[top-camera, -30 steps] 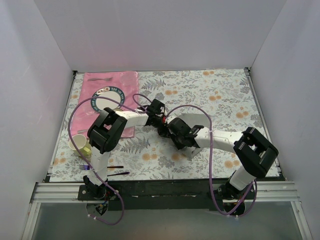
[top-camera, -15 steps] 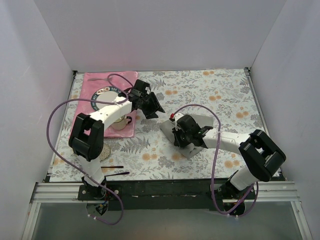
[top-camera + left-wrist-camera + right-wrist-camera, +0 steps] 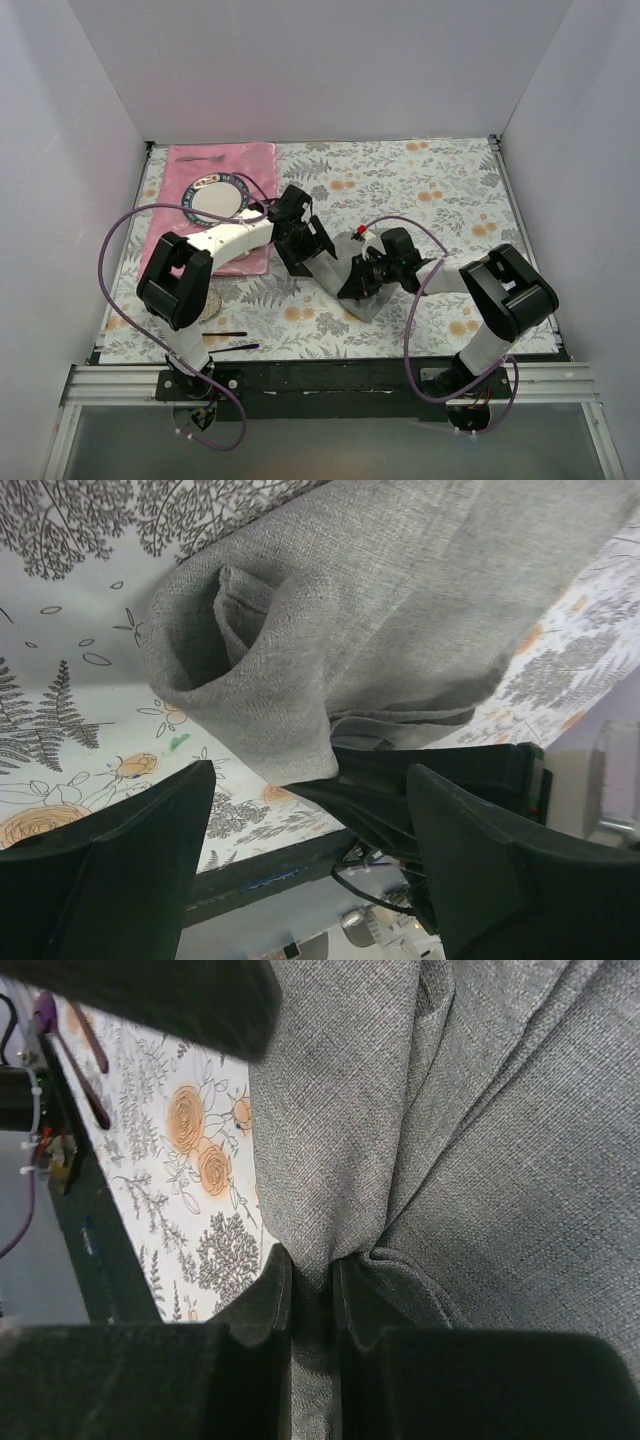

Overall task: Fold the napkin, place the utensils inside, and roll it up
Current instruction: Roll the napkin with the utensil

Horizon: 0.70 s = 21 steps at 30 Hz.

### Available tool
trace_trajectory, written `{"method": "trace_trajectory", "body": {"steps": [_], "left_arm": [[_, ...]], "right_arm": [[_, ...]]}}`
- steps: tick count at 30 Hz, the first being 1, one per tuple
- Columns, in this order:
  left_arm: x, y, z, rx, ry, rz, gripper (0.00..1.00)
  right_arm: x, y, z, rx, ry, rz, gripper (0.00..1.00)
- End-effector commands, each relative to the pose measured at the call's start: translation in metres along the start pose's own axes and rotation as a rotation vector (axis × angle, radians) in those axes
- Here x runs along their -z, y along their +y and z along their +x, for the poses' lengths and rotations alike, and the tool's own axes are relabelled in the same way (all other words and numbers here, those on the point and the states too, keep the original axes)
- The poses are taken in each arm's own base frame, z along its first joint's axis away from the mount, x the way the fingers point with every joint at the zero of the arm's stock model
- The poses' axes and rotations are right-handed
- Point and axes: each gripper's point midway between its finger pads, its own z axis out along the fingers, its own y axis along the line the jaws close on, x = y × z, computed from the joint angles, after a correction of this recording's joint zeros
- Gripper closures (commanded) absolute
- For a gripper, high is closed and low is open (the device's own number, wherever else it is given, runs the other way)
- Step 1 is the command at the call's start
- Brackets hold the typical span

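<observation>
My left gripper (image 3: 310,785) is released: fingers spread wide, nothing clamped between them, with the rolled end of the napkin (image 3: 330,620) just ahead. The right gripper (image 3: 312,1272) is clenched on a fold of the napkin, and I see cloth pinched between its tips. In the top view the napkin lies mid-table on the floral tablecloth (image 3: 440,180), near the right edge of the pink placemat (image 3: 215,165), with both grippers meeting at it. A plate (image 3: 218,200) sits on the placemat.
</observation>
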Motion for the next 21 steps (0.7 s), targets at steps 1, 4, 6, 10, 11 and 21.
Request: {"method": "trace_trajectory", "body": {"steps": [1,4,6,10,11,21], "left_arm": [[-0.012,0.008,0.018,0.047,0.047,-0.083,0.23],[-0.022,0.015,0.03,0.071,0.082,-0.137,0.24],[-0.022,0.026,0.039,0.092,0.095,-0.176,0.25],[-0.023,0.027,0.043,0.13,0.068,-0.166,0.27],[-0.025,0.027,0.042,0.132,0.063,-0.171,0.28],[-0.057,0.04,0.021,0.092,-0.025,-0.218,0.49]], "right_arm": [[0.012,-0.002,0.073,-0.226,0.256,-0.04,0.99],[0.014,-0.007,0.072,-0.26,0.274,-0.026,0.99],[0.014,-0.007,0.069,-0.276,0.276,-0.037,0.99],[0.011,-0.009,0.063,-0.299,0.286,-0.049,0.99],[0.011,-0.009,0.062,-0.304,0.284,-0.061,0.99],[0.009,-0.012,0.068,-0.315,0.301,-0.1,0.99]]}}
